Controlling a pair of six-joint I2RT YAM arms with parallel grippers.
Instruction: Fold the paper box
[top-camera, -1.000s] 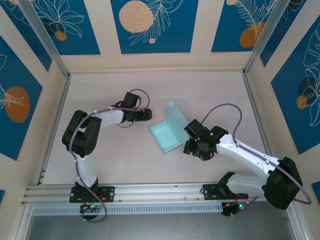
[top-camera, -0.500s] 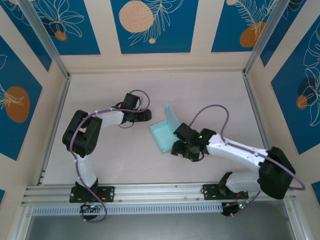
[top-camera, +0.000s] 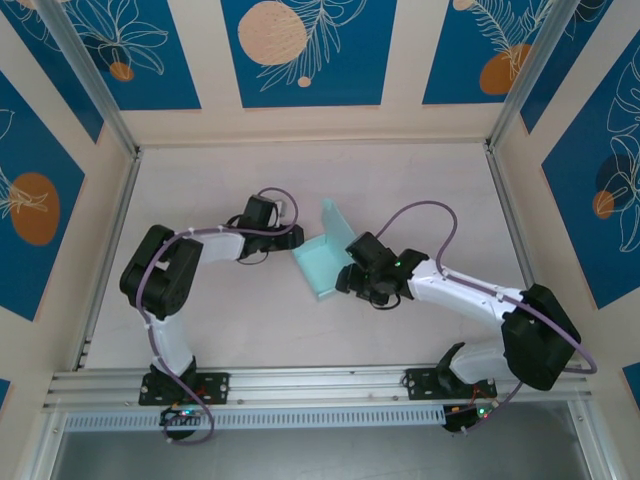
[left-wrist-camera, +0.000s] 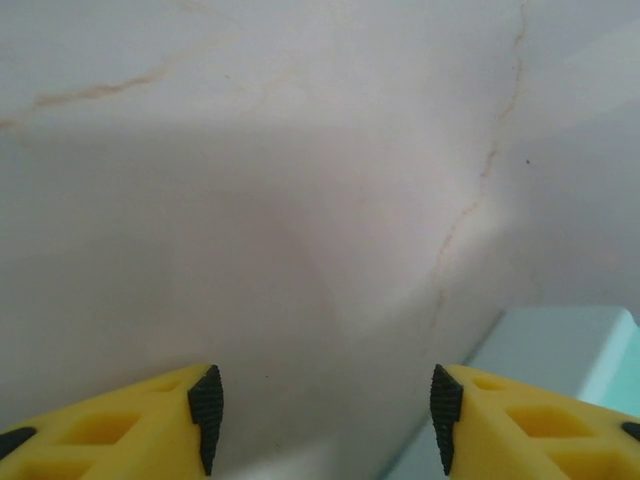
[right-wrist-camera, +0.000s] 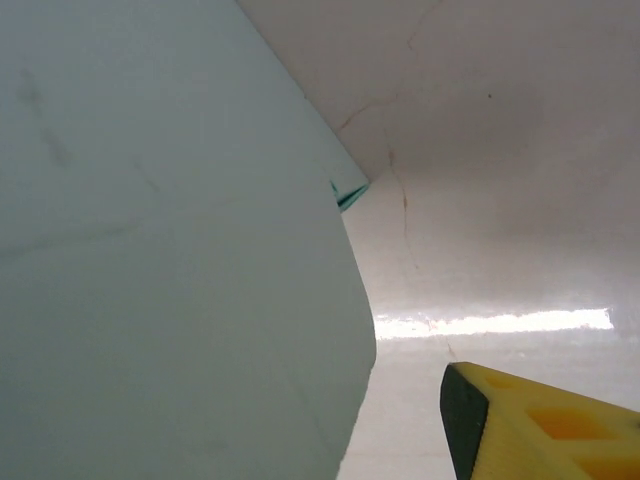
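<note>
Frankly, the job looks only partly done. The paper box (top-camera: 322, 268) sits near the middle of the table (top-camera: 200, 180), its base lying flat and one tall panel (top-camera: 336, 224) standing up along its 1 o'clock side. I see no closed top and no tucked tabs, so I judge that most of the folding remains.

My left gripper (top-camera: 291, 238) hovers at the box's 10 o'clock edge with its jaws apart and nothing between them. In its wrist view the box corner (left-wrist-camera: 560, 350) lies just beyond the right pad (left-wrist-camera: 443, 405).

My right gripper (top-camera: 347, 277) is at the box's 4 o'clock side. Its wrist view has card (right-wrist-camera: 150, 250) close in front and one yellow finger (right-wrist-camera: 540, 430), so I cannot tell whether it is gripping.
</note>
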